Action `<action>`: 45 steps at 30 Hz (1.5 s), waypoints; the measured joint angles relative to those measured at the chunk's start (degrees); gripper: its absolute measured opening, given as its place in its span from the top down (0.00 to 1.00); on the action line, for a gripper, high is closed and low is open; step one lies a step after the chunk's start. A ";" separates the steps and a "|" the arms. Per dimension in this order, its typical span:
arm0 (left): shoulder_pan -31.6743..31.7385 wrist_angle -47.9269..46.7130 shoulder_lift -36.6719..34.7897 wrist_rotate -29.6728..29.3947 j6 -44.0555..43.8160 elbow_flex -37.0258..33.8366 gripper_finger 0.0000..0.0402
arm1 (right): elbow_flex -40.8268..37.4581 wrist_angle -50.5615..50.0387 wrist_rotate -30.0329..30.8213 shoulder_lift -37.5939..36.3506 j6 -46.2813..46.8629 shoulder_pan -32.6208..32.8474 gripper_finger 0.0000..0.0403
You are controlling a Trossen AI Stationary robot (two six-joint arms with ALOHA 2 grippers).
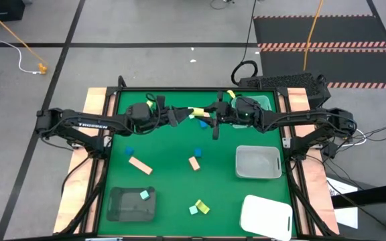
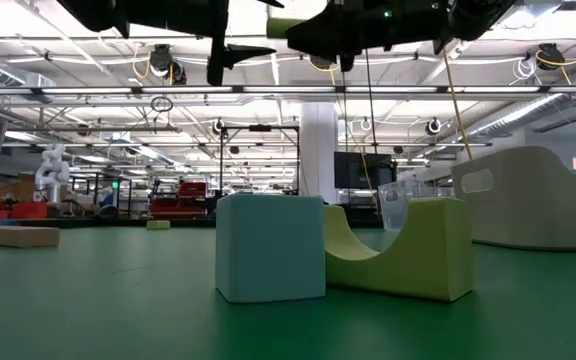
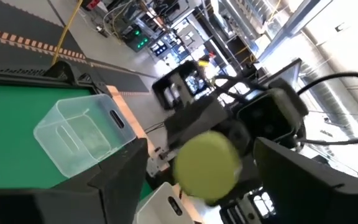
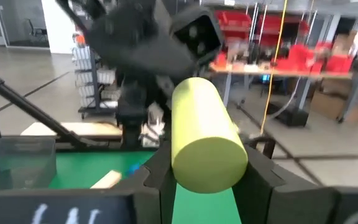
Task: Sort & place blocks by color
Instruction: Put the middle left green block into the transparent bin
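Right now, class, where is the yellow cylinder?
The yellow cylinder is held aloft mid-table in the right tool, beside the left tool, above the green mat.

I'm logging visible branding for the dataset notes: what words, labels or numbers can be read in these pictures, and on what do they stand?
"TROSSEN", in white letters, small but just readable in the high view: on the left arm.
Room signs and screens behind the table in the low view and both wrist views: too blurred to read.
Blocks and trays: no text visible.

Two black jointed arms (image 1: 92,124), white lettering, yellow cable ties
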 joint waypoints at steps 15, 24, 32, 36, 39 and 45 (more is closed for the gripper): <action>5.28 -7.05 0.00 -0.09 2.77 0.00 0.22 | 0.00 -34.90 12.62 -1.78 12.92 -6.85 0.74; 5.78 -15.84 -0.02 -0.19 2.82 0.00 0.22 | 0.00 -53.79 25.46 -7.07 24.95 -14.80 0.73; 6.06 -27.94 -0.02 -3.10 2.98 0.00 0.22 | 0.00 -65.08 24.42 -8.83 32.80 -21.47 0.70; 6.31 -35.55 -0.02 -4.85 3.00 0.00 0.22 | 0.00 -67.45 21.99 -8.83 32.84 -22.64 0.65; 6.87 -40.34 -0.02 -5.05 3.75 -0.02 0.22 | 0.00 -67.34 22.08 -8.83 32.87 -22.68 0.62; 6.95 -47.89 -0.04 -4.10 9.46 -0.02 0.22 | 0.00 -67.33 22.03 -8.83 32.81 -22.68 0.53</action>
